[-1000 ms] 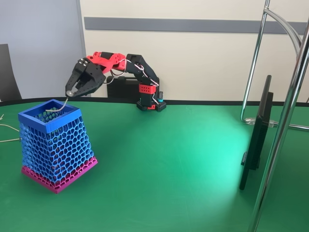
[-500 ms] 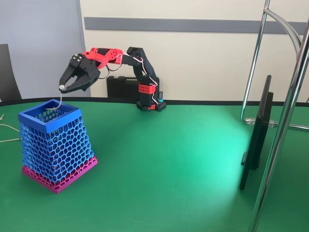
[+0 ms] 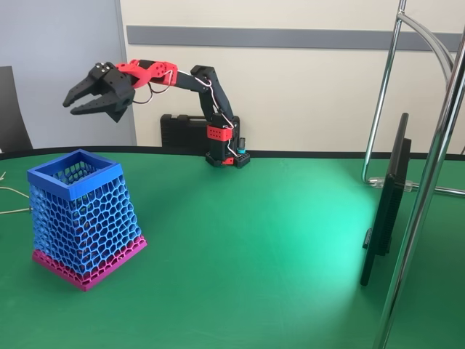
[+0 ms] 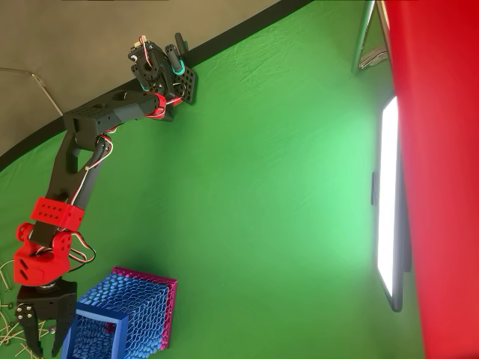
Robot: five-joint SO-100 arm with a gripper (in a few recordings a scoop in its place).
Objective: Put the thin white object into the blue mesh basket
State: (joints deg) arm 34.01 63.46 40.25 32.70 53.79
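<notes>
The blue mesh basket stands upright on the green table at the left, blue rim up and magenta band at its base. My gripper hangs well above the basket's far left corner, lifted clear of the rim. Its jaws are open and nothing is between them. The thin white object is out of view; nothing dangles from the gripper, and I cannot make it out inside the mesh.
Pale thin wires lie at the table's left edge beside the basket. A black case sits behind the arm's base. A flat screen and chrome stand tubes occupy the right side.
The gripper rose up and to the left, away from the basket rim, and opened. The white strand that hung from it into the basket is no longer in its jaws.
</notes>
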